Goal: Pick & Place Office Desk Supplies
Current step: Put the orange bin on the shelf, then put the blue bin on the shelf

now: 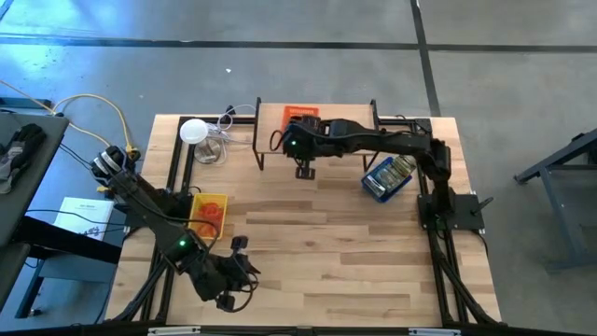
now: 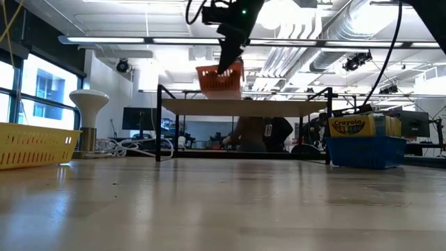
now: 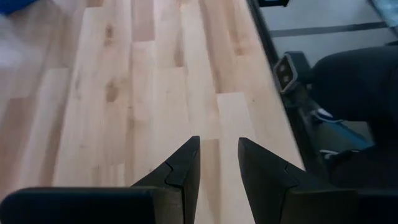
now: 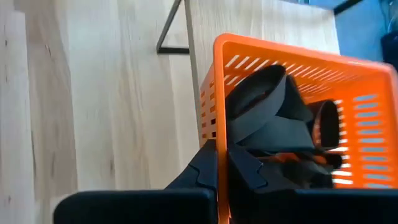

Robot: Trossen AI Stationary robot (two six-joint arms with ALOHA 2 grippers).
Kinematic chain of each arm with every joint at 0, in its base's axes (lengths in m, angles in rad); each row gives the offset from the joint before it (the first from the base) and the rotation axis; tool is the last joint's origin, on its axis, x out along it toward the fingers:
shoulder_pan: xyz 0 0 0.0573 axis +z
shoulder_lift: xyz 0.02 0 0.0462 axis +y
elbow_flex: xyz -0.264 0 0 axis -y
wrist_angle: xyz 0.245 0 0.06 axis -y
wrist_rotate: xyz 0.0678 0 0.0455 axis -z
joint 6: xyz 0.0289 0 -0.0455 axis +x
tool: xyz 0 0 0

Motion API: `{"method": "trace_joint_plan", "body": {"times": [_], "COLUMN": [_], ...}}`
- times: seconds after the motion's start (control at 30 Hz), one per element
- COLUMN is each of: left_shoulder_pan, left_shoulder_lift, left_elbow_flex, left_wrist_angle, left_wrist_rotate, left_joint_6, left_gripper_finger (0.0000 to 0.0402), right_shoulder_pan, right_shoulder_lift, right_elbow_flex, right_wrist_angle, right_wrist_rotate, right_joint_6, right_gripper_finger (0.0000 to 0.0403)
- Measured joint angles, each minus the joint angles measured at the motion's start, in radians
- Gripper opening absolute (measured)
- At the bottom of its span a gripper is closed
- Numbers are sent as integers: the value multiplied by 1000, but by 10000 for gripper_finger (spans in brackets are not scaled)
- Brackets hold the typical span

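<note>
Wood-plank table (image 1: 326,243). Right end effector (image 4: 222,163), upper centre, pinches orange tray (image 4: 348,93) wall. Left end effector (image 3: 219,163), lower left, narrow, empty. You likely reposition the tray next.

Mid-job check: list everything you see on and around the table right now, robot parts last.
Orange tray: one, on the raised shelf at the table's far edge, dark rolls inside.
Yellow tray: one, left side, red-orange looped pieces inside.
Blue tray: one, right side, holds a Crayola box.
White round lamp: one, far left, cables beside it.
Left gripper: near edge, slightly open, holding nothing.
Right gripper: shut on orange tray wall.
</note>
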Motion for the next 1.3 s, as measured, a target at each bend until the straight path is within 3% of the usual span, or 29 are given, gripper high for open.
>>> {"method": "trace_joint_plan", "body": {"times": [0.1, 0.5, 0.83, 1.1, 1.3], "left_shoulder_pan": [-11, -14, -14, -14, -6], "left_shoulder_lift": [0, 0, 0, 0, 0], "left_elbow_flex": [0, 0, 0, 0, 0], "left_wrist_angle": [-21, -26, -26, -26, -26], "left_wrist_rotate": [-47, -52, -53, -53, -53], "left_joint_6": [-14, -22, -22, -22, -22], "left_gripper_finger": [104, 104, 104, 104, 104], "right_shoulder_pan": [-9, -41, -39, 8, 79], "right_shoulder_lift": [-13, -15, -16, -39, -104], "right_elbow_flex": [0, -19, -19, -19, -19], "right_wrist_angle": [-49, -75, -78, -60, -70], "right_wrist_rotate": [-5, -50, -24, 155, 182], "right_joint_6": [12, 36, 60, 51, 40], "right_gripper_finger": [3, 5, 62, 118, 130]}}
